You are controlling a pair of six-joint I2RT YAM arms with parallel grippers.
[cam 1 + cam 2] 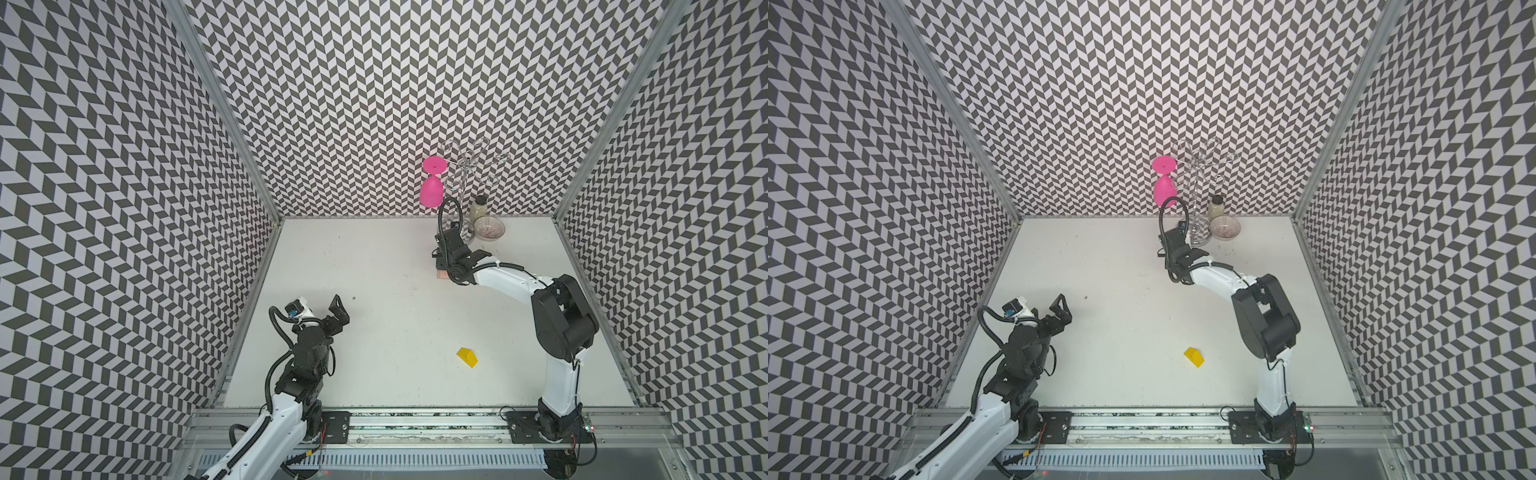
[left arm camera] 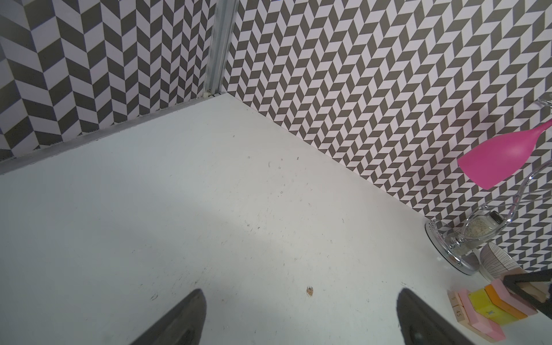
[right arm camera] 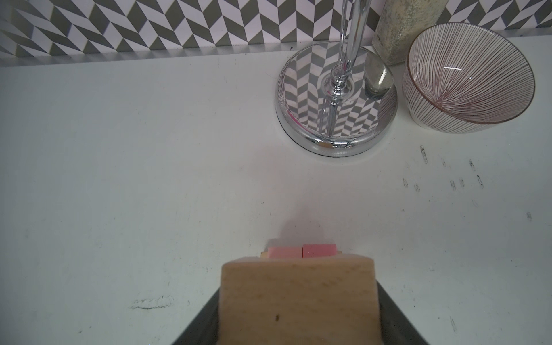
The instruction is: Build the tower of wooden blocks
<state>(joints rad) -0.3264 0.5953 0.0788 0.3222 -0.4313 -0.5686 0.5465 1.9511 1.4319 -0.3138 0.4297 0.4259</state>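
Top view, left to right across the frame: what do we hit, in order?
left hand → magenta goblet → yellow roof piece → striped bowl

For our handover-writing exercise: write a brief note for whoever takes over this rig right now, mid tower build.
Left gripper: open, empty, off to the left.
Right gripper: shut on a tan block at the top of the tower; whether it rests there is unclear.
Done: tower shows pink, yellow, orange layers.
Left: seat and release the block, then probably add the roof piece lying alone on the near table.
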